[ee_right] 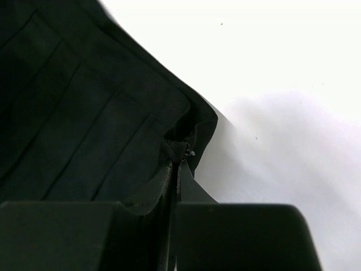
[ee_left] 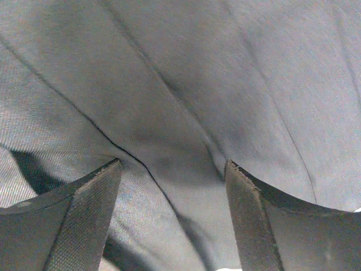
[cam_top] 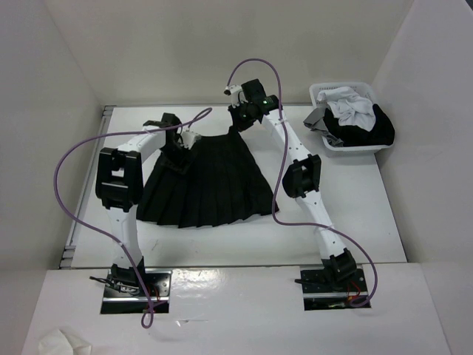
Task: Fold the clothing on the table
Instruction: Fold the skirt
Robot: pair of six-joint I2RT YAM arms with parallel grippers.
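Two grippers are starting the fold: skirt (cam_top: 214, 185) is lying on table (cam_top: 222, 240), left of basket (cam_top: 319, 92); right gripper (ee_right: 176, 161) is clamping its waistband corner, left gripper (ee_left: 172, 164) is gaping empty over pleats, probably needing to close next.

High rear overview, both wrist views tight on clothing (cam_top: 211, 181)

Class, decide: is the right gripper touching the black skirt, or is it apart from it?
Touching. The right wrist view shows the right gripper shut, pinching a corner of the skirt.
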